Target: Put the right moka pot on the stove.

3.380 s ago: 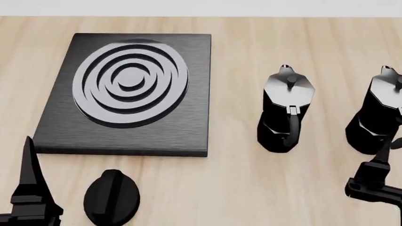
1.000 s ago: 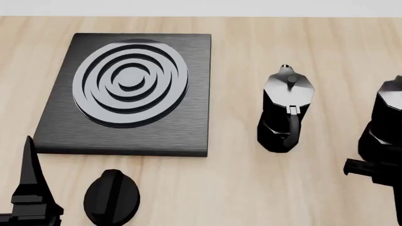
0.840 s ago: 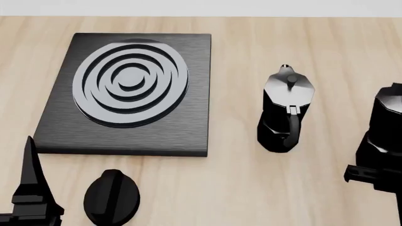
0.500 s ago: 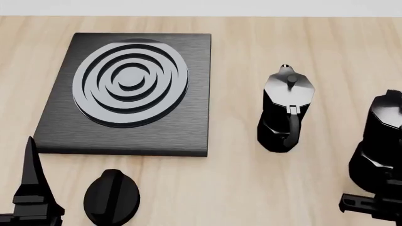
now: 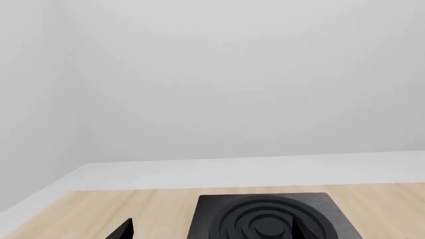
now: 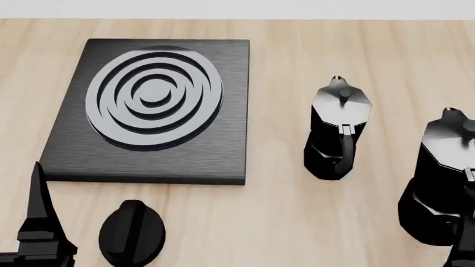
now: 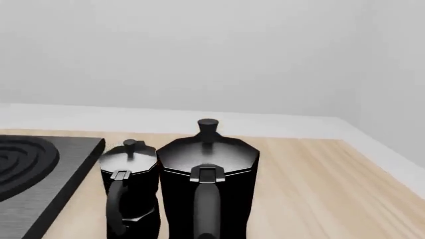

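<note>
The right moka pot sits at the lower right edge of the head view, upright, with the other pot near the middle right and the stove filling the upper left. No shadow or table contact can be made out under the right pot, so whether it is lifted cannot be told.

The step in hand looks like the carry: the pot is probably held by the right gripper, whose fingertips show at the pot's handle at the bottom edge of the right wrist view. The next move calls for bringing the pot across toward the stove, passing clear of the other pot, and setting it down on the burner rings.

The right wrist view adds the pot's handle dead ahead and close, lid knob above, the second pot just beside it.

The left gripper rests at the lower left by the dial; it is open. Its wrist view shows the stove, the wall, the wooden table and its own two fingers, spread apart.
</note>
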